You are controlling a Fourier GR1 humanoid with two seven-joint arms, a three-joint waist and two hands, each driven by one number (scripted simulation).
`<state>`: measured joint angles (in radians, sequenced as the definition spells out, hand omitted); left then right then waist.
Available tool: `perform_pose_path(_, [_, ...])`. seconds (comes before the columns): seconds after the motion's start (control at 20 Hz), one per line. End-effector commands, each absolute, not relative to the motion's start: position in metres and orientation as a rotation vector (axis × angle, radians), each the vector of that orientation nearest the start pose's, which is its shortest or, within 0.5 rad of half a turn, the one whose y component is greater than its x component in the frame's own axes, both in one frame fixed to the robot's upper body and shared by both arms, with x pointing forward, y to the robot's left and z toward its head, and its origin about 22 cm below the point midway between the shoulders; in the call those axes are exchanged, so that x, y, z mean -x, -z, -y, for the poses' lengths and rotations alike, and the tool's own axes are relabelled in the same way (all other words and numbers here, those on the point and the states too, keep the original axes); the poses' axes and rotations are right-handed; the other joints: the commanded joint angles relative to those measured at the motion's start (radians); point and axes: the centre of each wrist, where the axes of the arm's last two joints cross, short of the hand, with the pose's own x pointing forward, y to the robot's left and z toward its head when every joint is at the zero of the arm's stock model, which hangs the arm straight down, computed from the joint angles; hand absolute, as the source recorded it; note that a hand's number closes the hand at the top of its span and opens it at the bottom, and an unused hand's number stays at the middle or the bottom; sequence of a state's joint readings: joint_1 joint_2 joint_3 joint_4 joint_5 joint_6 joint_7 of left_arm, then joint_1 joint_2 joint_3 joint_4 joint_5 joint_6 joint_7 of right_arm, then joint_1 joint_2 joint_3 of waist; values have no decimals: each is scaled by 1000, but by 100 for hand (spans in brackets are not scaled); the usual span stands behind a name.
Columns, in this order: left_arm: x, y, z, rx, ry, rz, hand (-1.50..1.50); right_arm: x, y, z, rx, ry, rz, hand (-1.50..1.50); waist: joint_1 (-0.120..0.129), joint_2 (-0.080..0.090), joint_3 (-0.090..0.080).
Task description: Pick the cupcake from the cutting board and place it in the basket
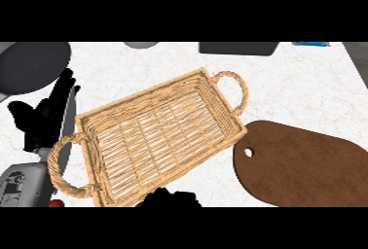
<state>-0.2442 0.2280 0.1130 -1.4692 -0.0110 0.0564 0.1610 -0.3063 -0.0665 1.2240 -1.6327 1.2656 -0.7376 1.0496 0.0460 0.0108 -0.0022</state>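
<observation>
Nine o'clock: the left robot hand (42, 121), plain black, with thick fingers (63, 90) and a thumb, on a grey forearm (20, 184) with dark markings. Six o'clock: a black sliver of the right robot hand (170, 198).

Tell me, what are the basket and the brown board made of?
The basket looks like woven wicker or straw: pale tan strands criss-cross, with looped handles. The board looks like dark wood, smooth and matte, though no grain shows, so that is a guess.
</observation>
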Motion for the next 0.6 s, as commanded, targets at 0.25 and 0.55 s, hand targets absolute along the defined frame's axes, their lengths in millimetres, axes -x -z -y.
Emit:
perform_pose_path(0.25, [-307, -62, -281, -233, 88, 1554, 0, -220, -108, -8, 700, -404, 1624, 150, 30, 5, -1])
perform_pose_path(0.55, [-309, -58, -265, -214, 93, 1553, 0, -270, -144, -29, 685, -386, 1572, 150, 40, 1, 0])
